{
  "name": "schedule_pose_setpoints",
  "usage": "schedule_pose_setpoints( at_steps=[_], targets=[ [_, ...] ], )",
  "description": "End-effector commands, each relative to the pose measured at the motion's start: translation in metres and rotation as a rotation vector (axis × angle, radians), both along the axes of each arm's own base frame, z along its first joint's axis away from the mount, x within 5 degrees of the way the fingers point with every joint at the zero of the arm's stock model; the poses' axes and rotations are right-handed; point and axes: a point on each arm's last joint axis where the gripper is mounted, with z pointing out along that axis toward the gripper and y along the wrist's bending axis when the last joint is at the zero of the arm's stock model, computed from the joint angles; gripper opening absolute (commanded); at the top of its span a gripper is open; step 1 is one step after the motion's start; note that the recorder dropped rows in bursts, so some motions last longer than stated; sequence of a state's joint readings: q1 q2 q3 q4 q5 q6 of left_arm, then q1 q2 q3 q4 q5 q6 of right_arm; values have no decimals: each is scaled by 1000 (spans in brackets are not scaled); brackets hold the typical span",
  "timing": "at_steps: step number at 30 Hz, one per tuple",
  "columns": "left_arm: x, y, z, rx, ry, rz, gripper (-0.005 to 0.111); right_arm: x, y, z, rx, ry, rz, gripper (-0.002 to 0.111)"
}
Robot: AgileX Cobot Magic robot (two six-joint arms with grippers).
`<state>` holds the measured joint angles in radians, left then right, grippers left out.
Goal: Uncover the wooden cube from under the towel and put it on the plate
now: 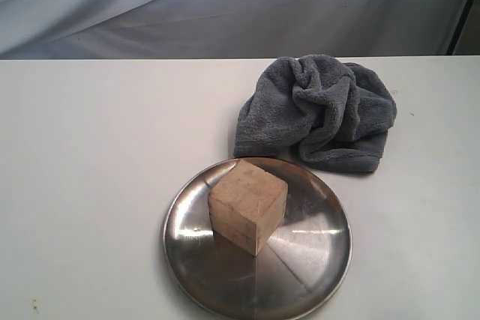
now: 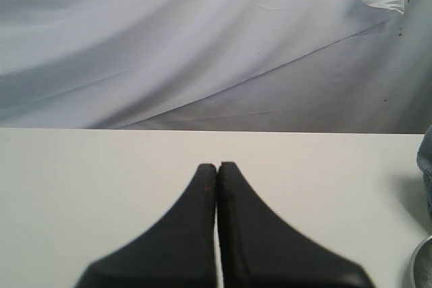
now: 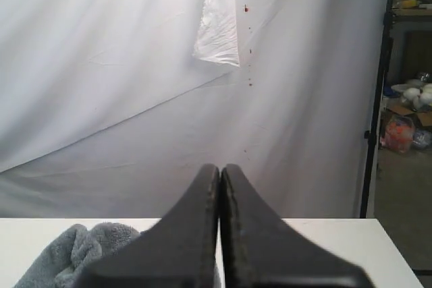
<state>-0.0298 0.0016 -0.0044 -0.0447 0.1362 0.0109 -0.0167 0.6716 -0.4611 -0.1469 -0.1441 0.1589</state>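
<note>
Left fingers (image 2: 208,187): pressed together along their length, gripping nothing, poised above bare white worktop (image 1: 82,170).

Wooden cube (image 1: 248,204): pale tan, plain faces, slightly rounded edges, fully exposed. It sits flat on the plate (image 1: 315,249), a little left of the plate's centre, with one vertical edge turned toward the exterior camera.

Plate: round, shiny steel with a shallow raised rim.

Towel (image 1: 319,114): dark grey-blue terry, bunched in a rumpled heap behind and to the right of the plate, apart from the cube. Whether its fold touches the rim cannot be told.

Right fingers (image 3: 210,187): closed tip to tip, holding nothing, raised beside the towel.
</note>
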Motion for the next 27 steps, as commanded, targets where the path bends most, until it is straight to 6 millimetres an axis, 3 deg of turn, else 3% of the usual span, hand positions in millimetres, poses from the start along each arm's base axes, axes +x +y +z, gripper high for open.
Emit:
schedule_pose_setpoints(
  at_steps=[1,6,17,27],
  targets=[
    [0,0,-1,-2,2,2,1,-37,-1,-27,-17,24,-19,0],
    [0,0,-1,0,2,2,1,-65,-1,-47,-4,-12,-25,0],
    [0,0,-1,-3,2,2,1,-102,-2,-52,62,-75,-37,0],
    [0,0,-1,0,2,2,1,-106,-1,-55,123,-46,-26,0]
  ],
)
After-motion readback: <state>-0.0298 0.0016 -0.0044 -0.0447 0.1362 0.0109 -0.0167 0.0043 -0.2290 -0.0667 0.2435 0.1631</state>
